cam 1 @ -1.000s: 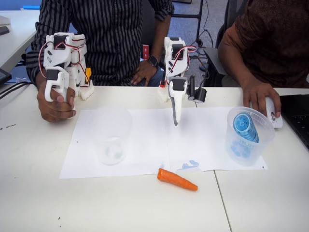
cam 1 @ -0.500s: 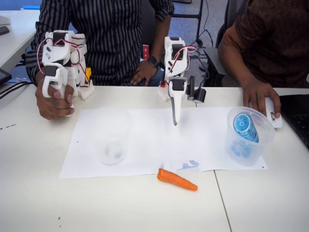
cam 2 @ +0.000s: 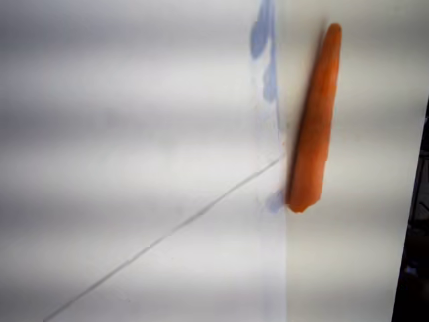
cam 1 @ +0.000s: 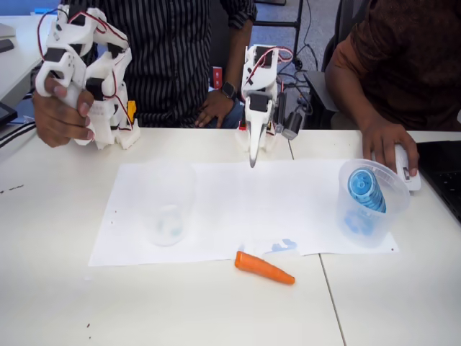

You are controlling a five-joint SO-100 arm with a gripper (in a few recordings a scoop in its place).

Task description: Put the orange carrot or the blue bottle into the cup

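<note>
Pulled back and up since a second ago: gripper (cam 1: pixel 251 160) was hanging lower over the middle of the paper sheets (cam 1: pixel 216 209), now sits higher and nearer the arm's base. Looks pinched together and carrying nothing, though hard to be sure from this angle. Reads like a reset or a wind-up before going for something, so nothing of the task done yet, probably.

Orange carrot (cam 1: pixel 263 268) hasn't budged: lying flat on the table (cam 1: pixel 180 303), well in front of the claw, just off the near paper edge beside a small blue smudge. Smooth, tapered, no greens; fills the right side of the wrist view (cam 2: pixel 314 121).

Clear cup (cam 1: pixel 166 202) upright and empty, off to the claw's left in the fixed view. Blue bottle (cam 1: pixel 366 189) already leaning inside the blue-tinted cup (cam 1: pixel 369 204), off to the right.
</note>
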